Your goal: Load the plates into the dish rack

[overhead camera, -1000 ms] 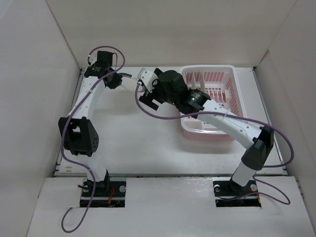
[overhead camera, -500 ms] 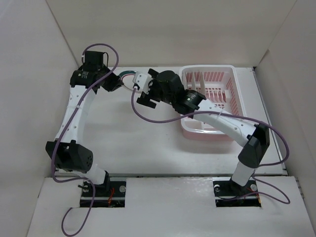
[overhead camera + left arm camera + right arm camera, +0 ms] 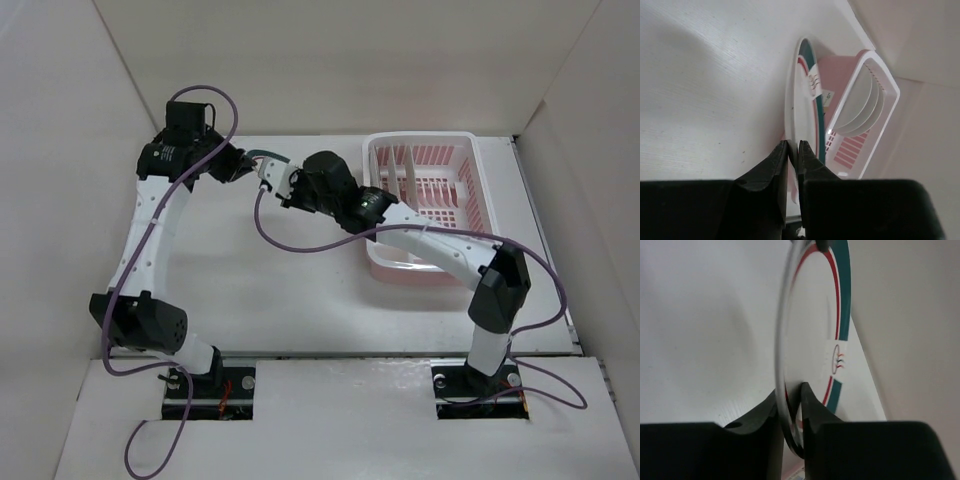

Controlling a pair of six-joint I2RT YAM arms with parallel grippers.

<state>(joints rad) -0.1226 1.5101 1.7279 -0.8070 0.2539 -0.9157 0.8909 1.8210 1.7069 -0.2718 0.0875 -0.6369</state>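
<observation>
A white plate with a dark green rim band (image 3: 801, 102) is held on edge above the table, between both grippers. My left gripper (image 3: 794, 146) is shut on its near rim. My right gripper (image 3: 794, 399) is shut on the opposite rim, with the plate (image 3: 812, 325) rising edge-on from its fingers. In the top view the two grippers meet at the back middle of the table, left gripper (image 3: 243, 163) and right gripper (image 3: 270, 172), with the plate (image 3: 257, 156) showing only as a sliver between them. The pink dish rack (image 3: 420, 138) stands to the right, and three white plates (image 3: 860, 105) stand upright in it.
White walls close in the table at the back and on both sides. The right arm's forearm (image 3: 430, 235) lies across the rack's near left part. Purple cables loop from both wrists.
The right gripper moved left to the plate held by the left gripper and shut on its rim. The left arm raised its gripper.
</observation>
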